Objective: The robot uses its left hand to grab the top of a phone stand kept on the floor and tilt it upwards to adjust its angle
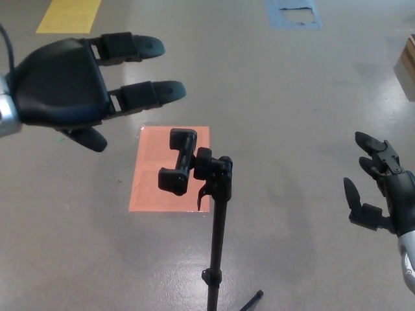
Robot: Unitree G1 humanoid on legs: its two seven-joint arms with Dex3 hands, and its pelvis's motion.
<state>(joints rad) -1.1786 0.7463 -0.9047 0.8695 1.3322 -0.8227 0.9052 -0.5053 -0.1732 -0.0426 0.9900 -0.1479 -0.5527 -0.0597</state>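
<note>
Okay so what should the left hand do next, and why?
Probably lower the left hand rightward onto the phone clamp atop the stand. The hand is open, up and left of the clamp, touching nothing, so no tilt can start yet.

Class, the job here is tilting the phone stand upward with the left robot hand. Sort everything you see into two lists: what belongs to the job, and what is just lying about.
Belongs to the job:
- phone stand, with its clamp head
- left robot hand, open, above and left of the clamp

Just lying about:
- right robot hand, open, idle
- orange floor patch
- yellow floor patch
- blue floor patch
</note>
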